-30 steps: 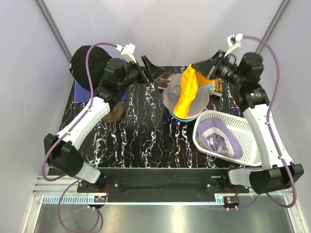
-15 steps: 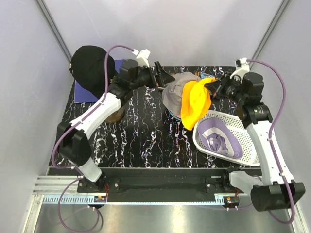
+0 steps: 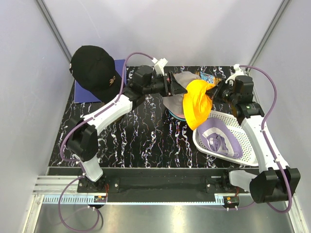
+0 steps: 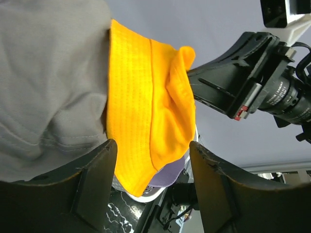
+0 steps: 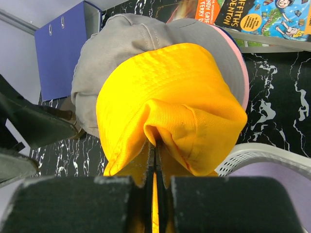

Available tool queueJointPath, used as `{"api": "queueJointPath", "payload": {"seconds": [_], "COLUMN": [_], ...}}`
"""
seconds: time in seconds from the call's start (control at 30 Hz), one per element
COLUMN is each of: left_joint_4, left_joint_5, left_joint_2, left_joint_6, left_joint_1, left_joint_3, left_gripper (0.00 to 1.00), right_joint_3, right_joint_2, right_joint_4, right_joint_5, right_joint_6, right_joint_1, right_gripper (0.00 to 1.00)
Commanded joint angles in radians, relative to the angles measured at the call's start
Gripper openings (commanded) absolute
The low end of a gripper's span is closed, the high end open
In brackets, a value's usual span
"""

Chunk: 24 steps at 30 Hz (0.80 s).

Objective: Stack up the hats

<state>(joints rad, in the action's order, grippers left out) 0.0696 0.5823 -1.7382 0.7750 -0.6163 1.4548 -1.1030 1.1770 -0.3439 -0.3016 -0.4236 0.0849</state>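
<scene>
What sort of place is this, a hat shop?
Likely a robot test booth: two arms bolted to a marbled table, bare walls close around, and an orange hat and black cap as props.

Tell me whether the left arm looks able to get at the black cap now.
Probably yes. The left gripper is open and empty by the grey hat, and the black cap sits uncovered on that arm's side, nothing between them.

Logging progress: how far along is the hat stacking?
Done: a pile topped by the grey hat. In hand: the right gripper pinches the orange hat, draped over that pile. Remaining: the lavender hat in the basket, the black cap at the far left.
</scene>
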Motion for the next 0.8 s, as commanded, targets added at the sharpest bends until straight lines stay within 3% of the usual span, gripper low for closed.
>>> {"api": "queueJointPath", "payload": {"seconds": [0.0, 0.77], "left_joint_4": [0.029, -0.183], "left_joint_5": [0.028, -0.173], "left_joint_2": [0.0, -0.116], "left_joint_6": [-0.017, -0.215], "left_joint_1": [-0.016, -0.051], "left_joint_3": [0.074, 0.222], "left_gripper": [0.64, 0.68], "right_joint_3": [-0.003, 0.02], "right_joint_2": [0.004, -0.005], "right_joint_4": [0.062, 0.105], "right_joint_5": [0.021, -0.027], "right_joint_6": [0.008, -0.046], "right_joint_1": [-0.005, -0.005], "right_gripper": [0.0, 0.0]}}
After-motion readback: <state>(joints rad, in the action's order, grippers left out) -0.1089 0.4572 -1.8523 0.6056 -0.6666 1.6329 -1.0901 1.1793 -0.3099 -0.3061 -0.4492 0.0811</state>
